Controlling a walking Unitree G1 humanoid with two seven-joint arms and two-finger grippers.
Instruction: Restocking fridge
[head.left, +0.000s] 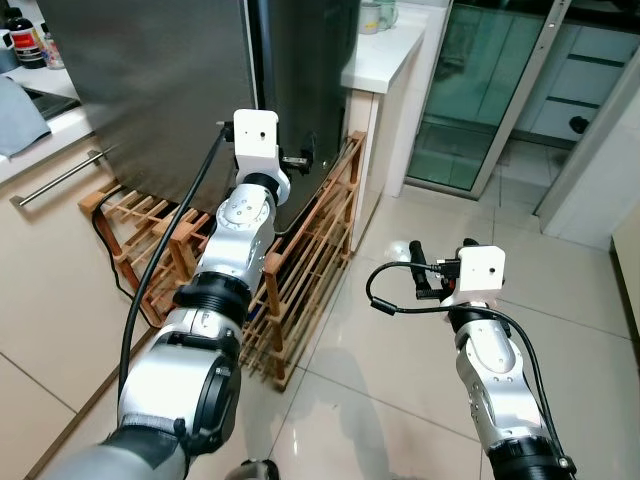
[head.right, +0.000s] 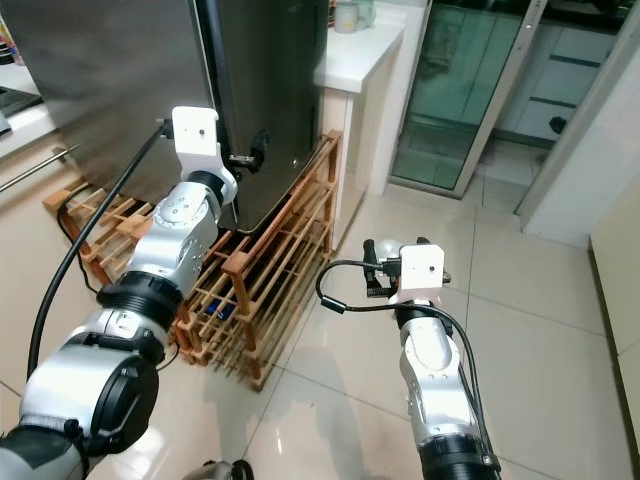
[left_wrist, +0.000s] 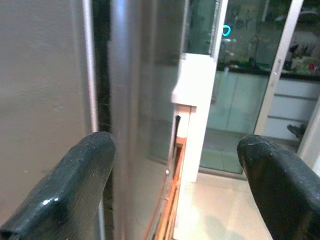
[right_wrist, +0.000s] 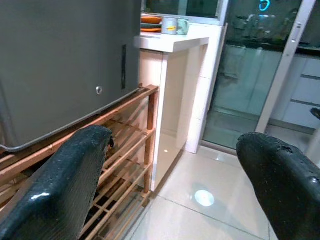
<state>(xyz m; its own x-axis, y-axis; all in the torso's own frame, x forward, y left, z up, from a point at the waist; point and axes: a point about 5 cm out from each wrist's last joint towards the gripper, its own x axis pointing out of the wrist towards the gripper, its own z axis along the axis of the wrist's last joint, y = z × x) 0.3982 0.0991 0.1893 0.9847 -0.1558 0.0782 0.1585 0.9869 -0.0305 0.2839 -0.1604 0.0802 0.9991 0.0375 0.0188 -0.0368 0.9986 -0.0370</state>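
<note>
The stainless steel fridge (head.left: 150, 80) stands on a low wooden rack (head.left: 300, 270), with its dark side panel (head.left: 305, 70) facing me. My left gripper (head.left: 300, 158) is raised to the fridge's front corner, about halfway up what I can see of it. In the left wrist view this gripper (left_wrist: 175, 155) is open. One finger (left_wrist: 75, 185) lies just in front of the dark seam (left_wrist: 100, 75) along the door's edge, and nothing is held. My right gripper (head.left: 425, 270) hovers low over the tiled floor, right of the rack. It is open (right_wrist: 172, 160) and empty.
A white counter (head.left: 385, 55) with cups (head.left: 375, 15) adjoins the fridge's far side. Glass sliding doors (head.left: 480, 90) stand behind it. A worktop with bottles (head.left: 25, 40) and a cabinet handle (head.left: 60, 178) are on the left. Pale floor tiles (head.left: 400, 400) spread to the right.
</note>
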